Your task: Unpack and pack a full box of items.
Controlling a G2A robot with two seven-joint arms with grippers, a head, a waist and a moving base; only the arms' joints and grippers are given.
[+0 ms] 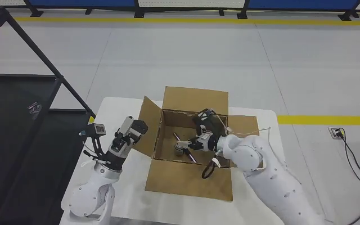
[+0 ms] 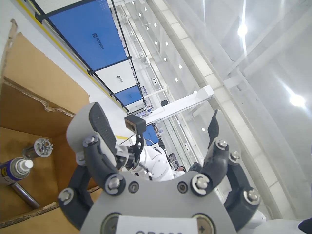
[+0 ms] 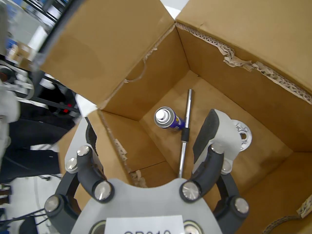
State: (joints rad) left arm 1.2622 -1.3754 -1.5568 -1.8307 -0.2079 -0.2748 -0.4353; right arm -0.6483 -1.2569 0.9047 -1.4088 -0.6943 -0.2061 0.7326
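I am looking down at the cardboard box [image 1: 188, 184], which is sitting on the white desk [image 1: 121, 108] with all four flaps folded outward. My right tool [image 1: 190, 144] is hanging over the open top of the box, pointing nearly level toward the left. Its fingers [image 3: 209, 127] are spread wide apart and are gripping nothing. In the right wrist view, the right tool [image 3: 151, 122] is looking onto the box floor, where three items are resting. A blue spray can [image 3: 168, 121] is standing with its white nozzle up, near the corner of the box on the robot's left. A thin metal rod [image 3: 186, 113] with a black collar is lying flat just beside the can. A round metal fitting [image 3: 244, 135] is sitting on the other side of the rod, partly hidden behind one finger.

My left tool [image 1: 134, 127] is hovering outside the box, just beside the left flap and above the desk. It is angled upward, and its fingers [image 2: 101, 122] are also released and holding nothing. In the left wrist view, the left tool [image 2: 156, 113] is pointing toward the ceiling. At the edge of that view I am seeing the box wall [image 2: 36, 113], the spray can [image 2: 17, 169], the round metal fitting [image 2: 42, 146] and the rod [image 2: 24, 194].
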